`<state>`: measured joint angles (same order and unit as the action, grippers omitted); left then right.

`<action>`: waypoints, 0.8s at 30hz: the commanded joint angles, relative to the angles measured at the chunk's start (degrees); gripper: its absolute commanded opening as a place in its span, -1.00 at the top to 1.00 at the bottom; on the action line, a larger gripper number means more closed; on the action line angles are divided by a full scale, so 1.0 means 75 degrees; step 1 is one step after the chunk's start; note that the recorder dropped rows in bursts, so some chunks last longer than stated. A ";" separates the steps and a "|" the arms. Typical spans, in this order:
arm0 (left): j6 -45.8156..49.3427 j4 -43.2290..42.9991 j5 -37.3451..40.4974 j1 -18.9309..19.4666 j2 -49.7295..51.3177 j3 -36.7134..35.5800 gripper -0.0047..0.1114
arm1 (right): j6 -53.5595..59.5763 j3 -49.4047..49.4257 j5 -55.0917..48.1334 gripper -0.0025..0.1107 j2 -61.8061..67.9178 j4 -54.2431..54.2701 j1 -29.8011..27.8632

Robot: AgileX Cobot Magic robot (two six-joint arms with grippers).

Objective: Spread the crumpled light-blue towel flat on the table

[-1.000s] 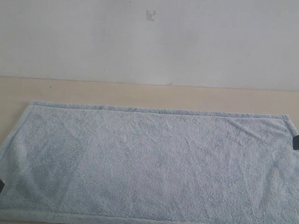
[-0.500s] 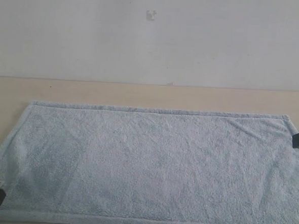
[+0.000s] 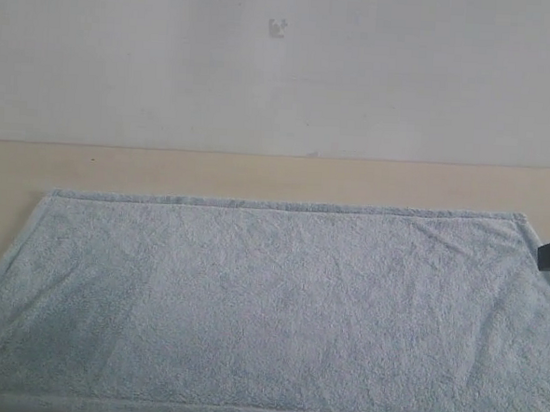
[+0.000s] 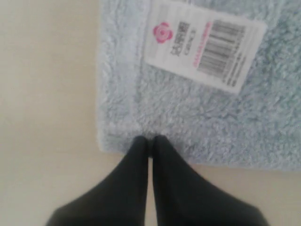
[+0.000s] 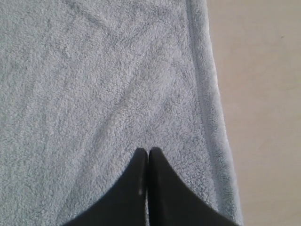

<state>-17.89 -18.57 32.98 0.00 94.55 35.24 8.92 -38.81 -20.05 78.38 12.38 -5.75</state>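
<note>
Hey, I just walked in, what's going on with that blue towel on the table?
A two-armed robot is spreading the towel on the table, and it lies almost flat. The left gripper is closed on the hem at the corner by the white label. The right gripper is closed, its tips on the towel near the opposite edge; whether it pinches fabric isn't clear.

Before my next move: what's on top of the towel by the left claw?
A white barcode label lies on the towel, beyond the shut left claw at its hem. Fabric under the label is hidden.
</note>
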 commanded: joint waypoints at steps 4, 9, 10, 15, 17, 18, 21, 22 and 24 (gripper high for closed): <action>-0.0122 0.0318 -0.0623 -0.0009 -0.0874 -0.0004 0.85 | 0.0035 0.0019 0.0114 0.96 -0.0069 0.0049 0.0008; -0.0100 0.0420 -0.1034 -0.0009 -0.1924 0.0057 0.85 | 0.0081 0.0019 -0.0265 0.96 -0.0069 -0.0268 0.0008; -0.0100 0.0420 -0.1045 -0.0009 -0.2172 0.0057 0.85 | -0.0005 0.0019 -0.0359 0.96 -0.0069 -0.0403 0.0008; -0.0067 0.0659 -0.1045 -0.0009 -0.3186 0.0057 0.85 | -0.1576 0.0362 -0.0312 0.96 -0.0069 -0.1837 0.0008; -0.0067 0.0801 -0.1064 -0.0009 -0.3496 0.0057 0.85 | -0.2079 0.0600 -0.0086 0.96 -0.0069 -0.2180 0.0008; -0.0067 0.0858 -0.1106 -0.0009 -0.3675 0.0057 0.85 | -0.2170 0.0634 -0.0023 0.96 -0.0069 -0.2180 0.0008; 0.0343 0.1209 -0.1489 -0.0009 -0.4297 0.0057 0.85 | -0.2247 0.0637 0.0194 0.96 -0.0329 -0.1862 0.0135; 0.0624 0.1394 -0.1577 -0.0009 -0.4480 0.0057 0.85 | -0.2213 0.0637 0.0243 0.96 -0.0490 -0.1824 0.0248; 0.1384 0.1923 -0.1585 -0.0009 -0.4929 0.0057 0.85 | -0.1933 0.0637 0.0412 0.96 -0.1024 -0.1824 0.0548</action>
<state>-13.04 -8.68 22.25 0.00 61.16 35.30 -7.18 -34.18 -19.44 75.11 -1.51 -3.83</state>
